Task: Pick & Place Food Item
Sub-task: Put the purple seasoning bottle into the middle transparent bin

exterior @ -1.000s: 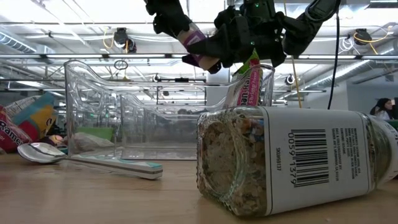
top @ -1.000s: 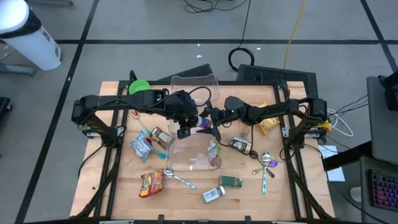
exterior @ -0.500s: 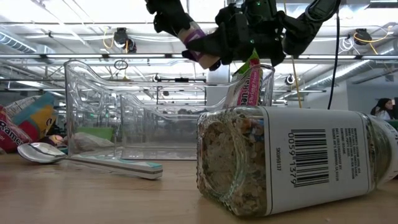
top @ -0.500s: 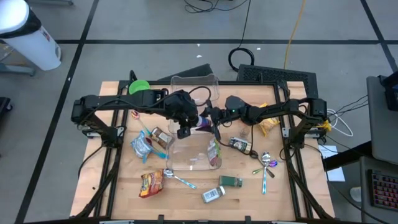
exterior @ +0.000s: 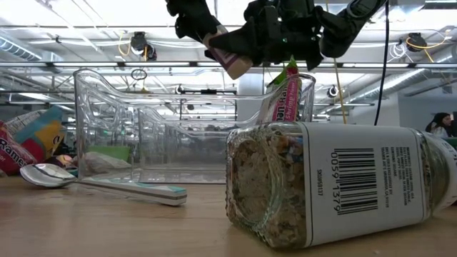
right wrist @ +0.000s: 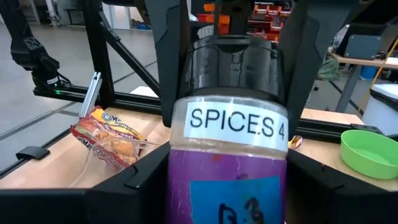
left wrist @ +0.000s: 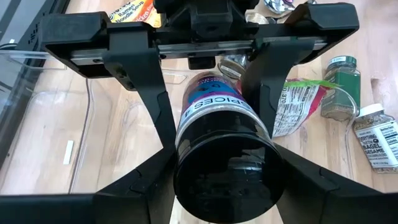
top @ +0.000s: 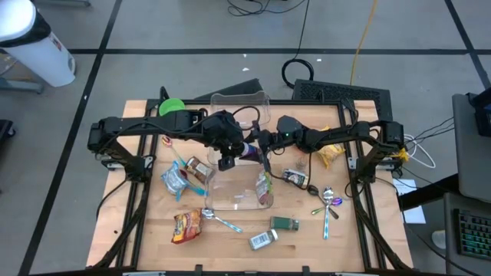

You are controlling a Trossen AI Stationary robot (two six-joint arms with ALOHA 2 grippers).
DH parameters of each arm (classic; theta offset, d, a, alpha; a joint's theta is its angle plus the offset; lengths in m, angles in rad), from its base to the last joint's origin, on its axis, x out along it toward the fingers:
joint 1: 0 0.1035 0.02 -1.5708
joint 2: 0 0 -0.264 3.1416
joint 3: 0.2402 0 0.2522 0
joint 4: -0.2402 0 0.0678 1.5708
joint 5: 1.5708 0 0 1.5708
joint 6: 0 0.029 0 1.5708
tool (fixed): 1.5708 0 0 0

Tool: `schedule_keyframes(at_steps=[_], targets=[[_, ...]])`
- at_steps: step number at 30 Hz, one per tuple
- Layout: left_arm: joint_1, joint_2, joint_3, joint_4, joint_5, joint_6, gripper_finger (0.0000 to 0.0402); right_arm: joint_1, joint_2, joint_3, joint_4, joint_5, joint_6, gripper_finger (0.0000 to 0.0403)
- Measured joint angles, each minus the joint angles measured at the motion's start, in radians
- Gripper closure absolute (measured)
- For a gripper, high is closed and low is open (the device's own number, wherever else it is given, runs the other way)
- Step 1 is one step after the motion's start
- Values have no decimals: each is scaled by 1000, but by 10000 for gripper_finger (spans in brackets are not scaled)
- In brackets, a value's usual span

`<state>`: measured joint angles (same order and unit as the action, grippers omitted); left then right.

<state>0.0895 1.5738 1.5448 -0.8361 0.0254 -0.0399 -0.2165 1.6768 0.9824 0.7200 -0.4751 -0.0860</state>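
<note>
A spice jar (top: pixel 251 152) with a purple label and a black cap hangs over the clear bin (top: pixel 216 198) at mid-table. Both grippers are shut on it. My left gripper (top: pixel 241 149) reaches in from the table's left, my right gripper (top: pixel 264 147) from the right. In the low view the jar (exterior: pixel 227 56) tilts between the left gripper (exterior: pixel 203 27) and the right gripper (exterior: pixel 275 41), above the bin's rim (exterior: pixel 193 77). A pink snack packet (top: pixel 265 187) leans inside the bin. My left gripper pinches the black cap (left wrist: pixel 225 177) by its sides between its two fingers (left wrist: pixel 134 186). It slants down from the table's left, fingers along the jar. The jar is lifted clear over the bin, cap end higher. My right gripper pinches the purple-labelled body (right wrist: pixel 181 186), below the "SPICES 4" band, between its two fingers (right wrist: pixel 134 190). It comes level from the table's right, along the jar. The black cap (right wrist: pixel 236 65) points away from it into the left gripper's fingers (right wrist: pixel 171 56).
A second clear bin (top: pixel 239 103) and a green bowl (top: pixel 172 106) stand at the far side. Snack packets (top: pixel 186 226), spice bottles (top: pixel 263 240) and spoons (top: pixel 328 203) lie around the near bin. A seasoning jar (exterior: pixel 335 185) lies on its side close to the low camera.
In the low view my right gripper has edged up slightly around the jar and hides more of its purple body. The jar stays over the bin in both grippers, and my left gripper has kept still.
</note>
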Motion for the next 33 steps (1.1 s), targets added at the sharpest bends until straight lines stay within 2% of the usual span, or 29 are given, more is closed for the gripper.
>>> schedule_keyframes(at_steps=[8,20,33], targets=[[0,0,0,-4,8,-15,183,0,0,6,0,0,-2,176],[0,2,0,-4,13,-21,182,-1,0,6,8,-38,2,197],[0,2,-1,18,26,-15,121,-1,0,6,12,-51,-15,200]])
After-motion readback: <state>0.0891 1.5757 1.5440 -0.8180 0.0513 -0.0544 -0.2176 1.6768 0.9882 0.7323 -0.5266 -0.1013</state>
